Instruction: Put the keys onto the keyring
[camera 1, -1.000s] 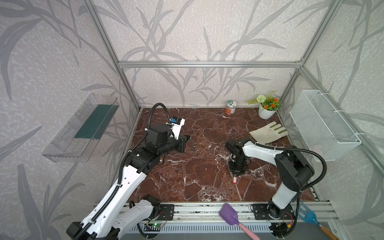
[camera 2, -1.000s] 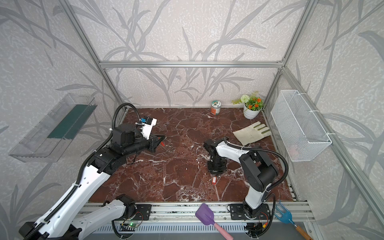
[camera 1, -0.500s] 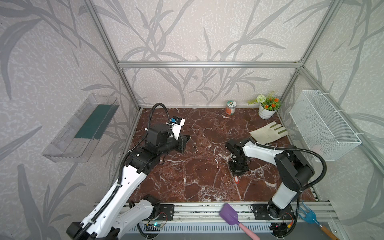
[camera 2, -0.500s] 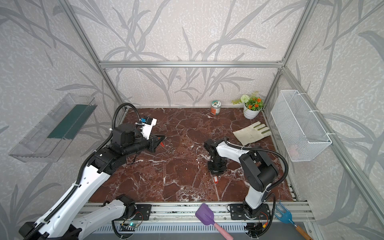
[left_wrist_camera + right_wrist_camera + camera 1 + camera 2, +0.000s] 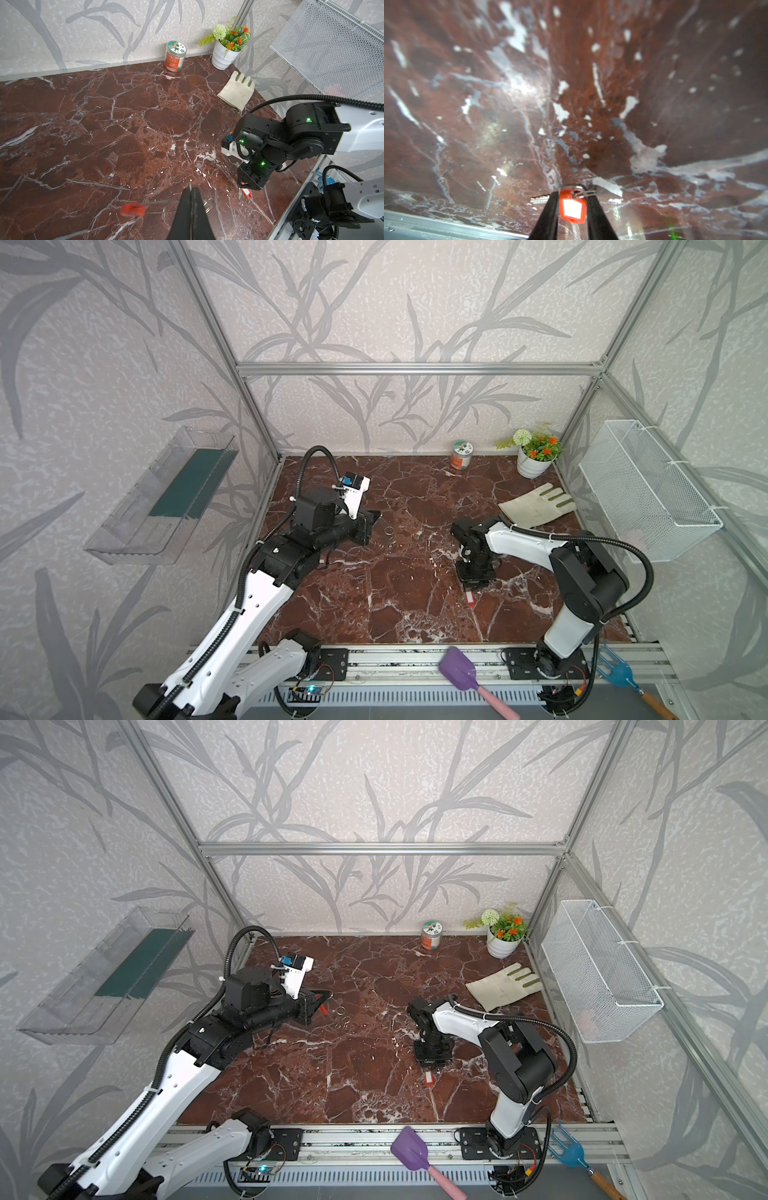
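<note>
My left gripper [image 5: 192, 190] is shut on the keyring [image 5: 158, 202], a thin silvery band seen edge-on with its red section [image 5: 133, 209] sticking out sideways, held above the table at left [image 5: 326, 996]. Two tiny split rings [image 5: 340, 1013] hang from it. The keys [image 5: 572, 207], a red-orange tag with a white label, lie on the table at right [image 5: 470, 598]. A tiny metal ring and a silver key blade [image 5: 539, 200] are attached. My right gripper [image 5: 572, 192] points down over the tag [image 5: 471, 589], its fingers pressed against both long sides.
A pale work glove [image 5: 536, 506] lies behind the right arm. A jar [image 5: 460, 455] and a flower pot [image 5: 534, 458] stand at the back wall. A wire basket [image 5: 648, 493] hangs right, a clear shelf [image 5: 166, 497] left. A purple spatula [image 5: 461, 670] rests on the front rail.
</note>
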You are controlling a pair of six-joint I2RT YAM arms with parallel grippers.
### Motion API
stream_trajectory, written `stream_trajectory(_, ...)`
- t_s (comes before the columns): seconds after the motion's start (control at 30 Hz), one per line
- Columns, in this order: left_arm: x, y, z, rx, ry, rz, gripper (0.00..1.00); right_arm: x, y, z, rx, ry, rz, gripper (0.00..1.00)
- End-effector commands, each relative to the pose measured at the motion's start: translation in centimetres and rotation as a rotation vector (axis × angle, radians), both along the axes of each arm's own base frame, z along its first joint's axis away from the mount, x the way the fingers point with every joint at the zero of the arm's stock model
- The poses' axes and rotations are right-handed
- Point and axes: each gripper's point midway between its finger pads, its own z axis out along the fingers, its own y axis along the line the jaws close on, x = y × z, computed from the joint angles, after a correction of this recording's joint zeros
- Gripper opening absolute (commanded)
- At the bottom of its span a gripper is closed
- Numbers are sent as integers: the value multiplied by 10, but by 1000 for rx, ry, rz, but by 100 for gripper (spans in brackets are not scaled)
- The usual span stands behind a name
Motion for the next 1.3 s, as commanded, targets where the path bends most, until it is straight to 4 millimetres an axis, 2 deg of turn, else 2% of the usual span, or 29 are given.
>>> stream_trajectory(0.0,1,1,5,2,-33,-2,0,17,18,16,80,-53,39,27)
stream_trajectory(0.1,0,1,4,3,-32,-3,0,24,22,23,100,-79,49,31)
stream_trajectory(0.2,0,2,4,3,-32,1,0,21,18,25,73,-75,23,34)
stream_trajectory(0.47,1,1,4,5,-35,-2,0,-11,3,8,-47,-12,29,51)
stream_trajectory(0.67,1,1,4,6,-34,-4,0,-26,-8,2,-73,7,18,53)
stream_trajectory(0.9,1,-1,4,-2,-31,-7,0,-28,-17,2,-117,8,65,52)
stream_trajectory(1.1,0,0,6,-4,-33,-4,0,-14,4,14,-25,-42,36,51)
stream_trajectory(1.27,0,0,6,-4,-29,-5,0,-11,13,10,-18,-35,17,53)
